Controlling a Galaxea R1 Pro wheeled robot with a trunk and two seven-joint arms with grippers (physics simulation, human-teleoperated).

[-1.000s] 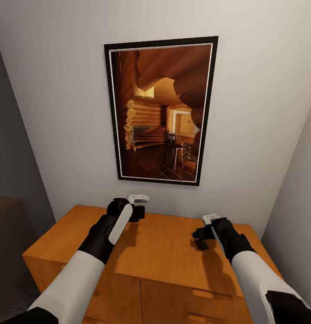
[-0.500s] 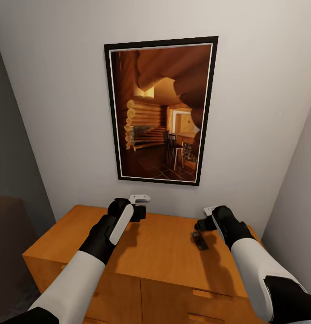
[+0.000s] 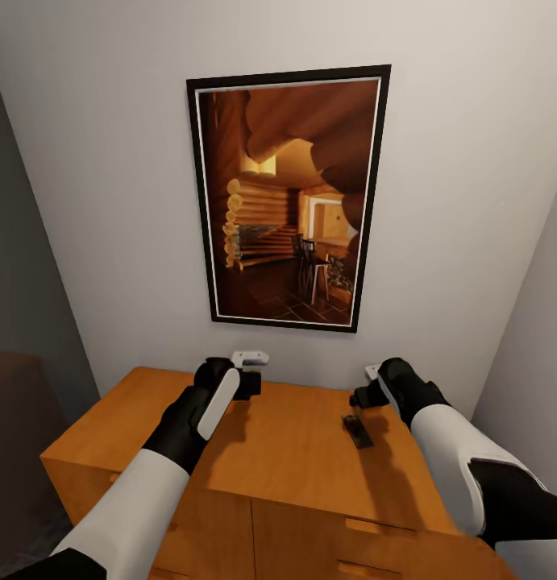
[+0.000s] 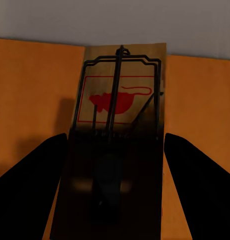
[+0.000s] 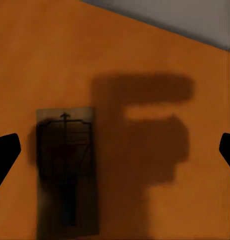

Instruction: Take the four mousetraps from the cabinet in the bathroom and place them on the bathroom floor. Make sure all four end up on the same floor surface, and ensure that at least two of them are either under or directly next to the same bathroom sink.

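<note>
A pale wall with a dark-framed picture (image 3: pixel 288 197) backs the orange-brown wooden cabinet (image 3: pixel 262 451). Left tool (image 3: pixel 247 379) clamps a small wooden mousetrap (image 4: pixel 117 125). Right tool (image 3: pixel 365 396), fingers apart, hovers over another, shadowed mousetrap (image 3: pixel 358 430) lying near the cabinet's right edge.

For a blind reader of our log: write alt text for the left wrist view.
A mousetrap, a wooden board with dark wire parts and a red mouse printed on it, sits between the left claw's two dark fingers. Behind it lies the orange-brown cabinet top, with a strip of grey wall beyond.
</note>
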